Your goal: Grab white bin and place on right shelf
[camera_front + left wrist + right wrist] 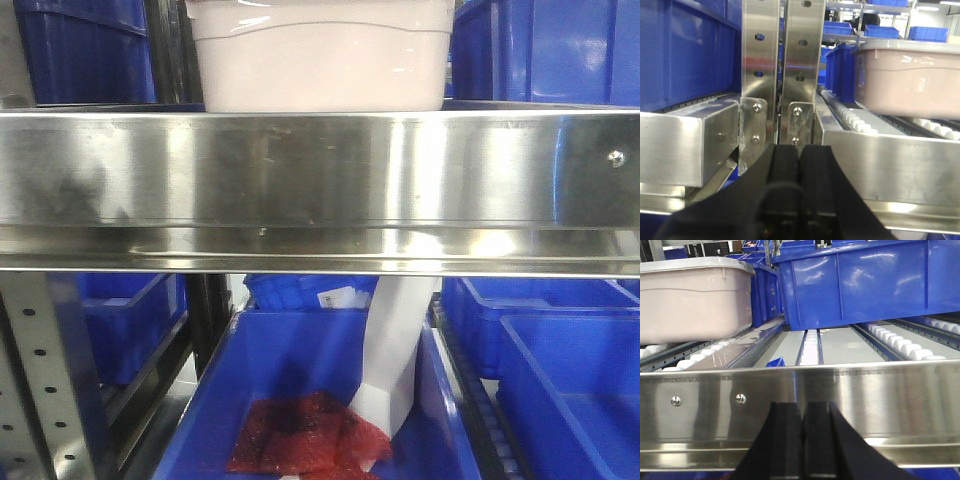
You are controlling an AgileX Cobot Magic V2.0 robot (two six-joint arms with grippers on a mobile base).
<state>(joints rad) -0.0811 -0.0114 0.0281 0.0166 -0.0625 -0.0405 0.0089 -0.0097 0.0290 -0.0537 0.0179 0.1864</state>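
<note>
Black left gripper (800,175) fills bottom centre of the left wrist view, jaws pressed together, nothing between them. Right gripper (802,435) sits bottom centre of the right wrist view, jaws likewise closed and empty, just in front of the right shelf (320,185) front rail. White bin (320,55) sits on that shelf, top centre of the front view, resting on white rollers (852,120); it shows at the right edge in the left wrist view, upper left in the right wrist view. Blue bins (860,282) stand beside it. Perforated uprights (780,65) stand left of the bin. Below the shelf, a blue tray (300,370) holds red mesh (305,435).
</note>
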